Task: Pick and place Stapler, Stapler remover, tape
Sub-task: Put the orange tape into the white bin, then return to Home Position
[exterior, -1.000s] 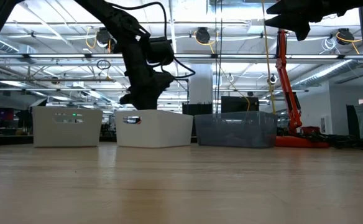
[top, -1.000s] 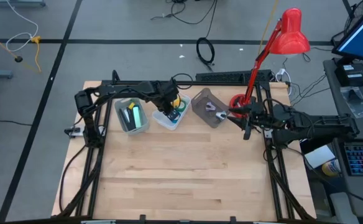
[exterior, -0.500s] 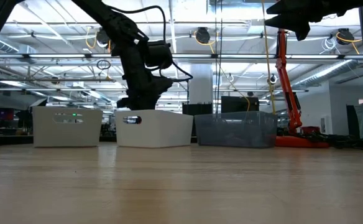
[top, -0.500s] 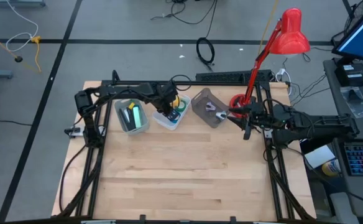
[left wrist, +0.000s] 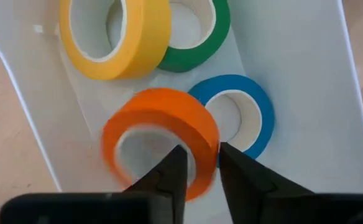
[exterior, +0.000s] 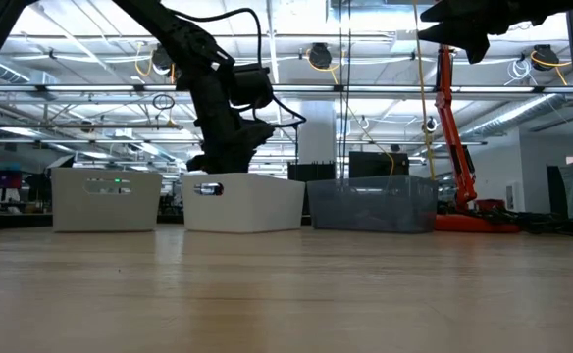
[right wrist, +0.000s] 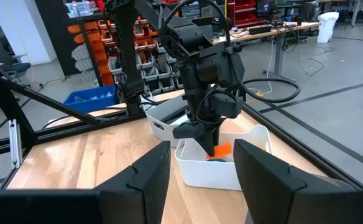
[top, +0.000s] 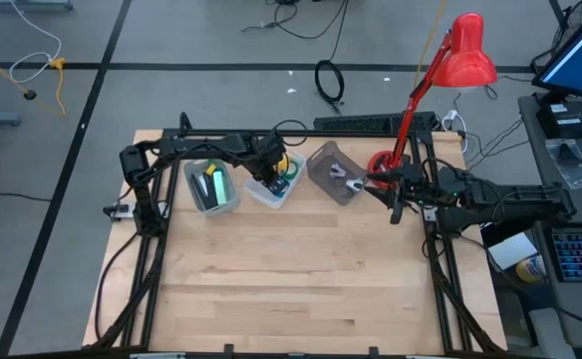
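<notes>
My left gripper (left wrist: pixel 203 171) reaches down into the middle white bin (top: pixel 289 191) and is opening to let go of the orange tape roll (left wrist: pixel 163 109). The blue roll (left wrist: pixel 259 106), green roll (left wrist: pixel 217 37) and yellow roll (left wrist: pixel 150 31) lie on the bin's floor below it. My right gripper (right wrist: pixel 197 180) is open and empty, hovering right of the grey bin (top: pixel 323 165), which holds a staple remover (top: pixel 345 180). The left white bin (top: pixel 209 186) holds green and yellow items. My left gripper is letting go of the orange roll's wall (left wrist: pixel 203 140), one finger inside the ring's hole and one outside. The fingers come from above, pointing down. The roll hangs tilted at the fingers, above the blue roll and the bin's floor; whether it touches them, I cannot tell.
The three bins stand in a row at the table's far side (exterior: pixel 242 201). A red desk lamp (top: pixel 465 55) stands at the far right corner, its base (top: pixel 381 163) close to my right gripper. The near wooden table top (top: pixel 291 269) is bare.
My left gripper has gone down a little into the middle white bin with the orange roll.
</notes>
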